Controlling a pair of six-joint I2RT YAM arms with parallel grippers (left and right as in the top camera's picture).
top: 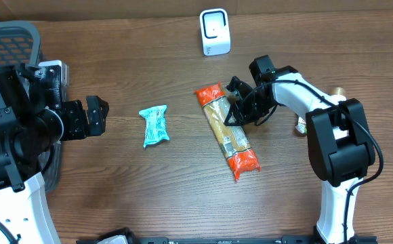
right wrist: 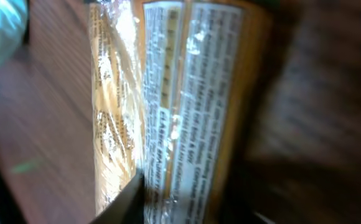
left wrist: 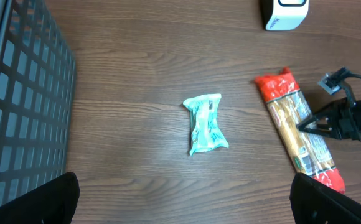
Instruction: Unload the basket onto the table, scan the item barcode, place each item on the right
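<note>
The item, a long spaghetti packet [top: 227, 132] with orange-red ends, lies on the wooden table right of centre, and also shows in the left wrist view [left wrist: 299, 134]. My right gripper [top: 236, 112] is at its right edge near the upper half, jaws closed on the packet. In the right wrist view the packet's white printed label [right wrist: 180, 106] fills the space between the fingers, with one dark finger [right wrist: 127, 202] pressed against it. No barcode is readable. The white scanner [top: 215, 32] stands at the table's far edge. My left gripper [top: 95, 115] hovers open at the left, holding nothing.
A small teal snack packet [top: 155, 125] lies between the two arms, seen in the left wrist view as well [left wrist: 206, 123]. A grey mesh basket [top: 7, 41] sits at the far left behind the left arm.
</note>
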